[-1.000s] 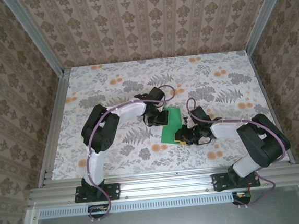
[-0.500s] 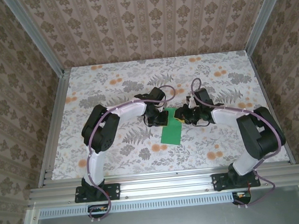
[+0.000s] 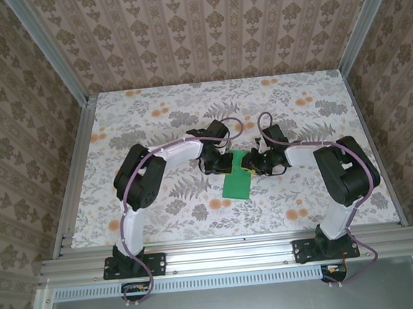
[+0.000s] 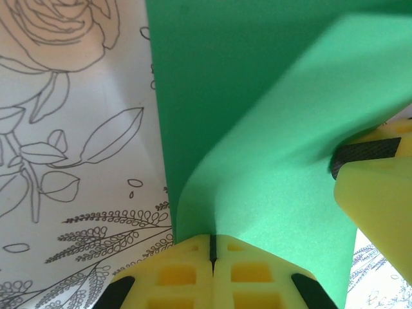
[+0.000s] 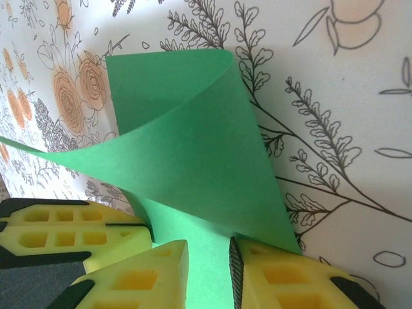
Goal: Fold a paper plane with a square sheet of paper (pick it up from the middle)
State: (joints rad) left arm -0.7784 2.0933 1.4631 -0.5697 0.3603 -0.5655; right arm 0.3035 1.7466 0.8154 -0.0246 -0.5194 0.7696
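Note:
The square sheet of paper is bright green and lies mid-table, its far part lifted and curled. My left gripper is shut on the sheet's left edge; in the left wrist view the yellow jaws meet with the paper rising out of them. My right gripper is at the sheet's far right side, close to the left one. In the right wrist view its jaws stand a little apart over the flat paper, with the curled flap resting against the right finger. No paper plane shape shows.
The table carries a floral cloth. Aluminium rails and patterned walls close it on three sides. The left gripper's yellow fingers lie right beside the right gripper; the right gripper's finger shows at the left wrist view's edge.
The right gripper moved from the sheet's near right edge up to its far right side, beside the left gripper. The left arm stayed put, still holding the paper.

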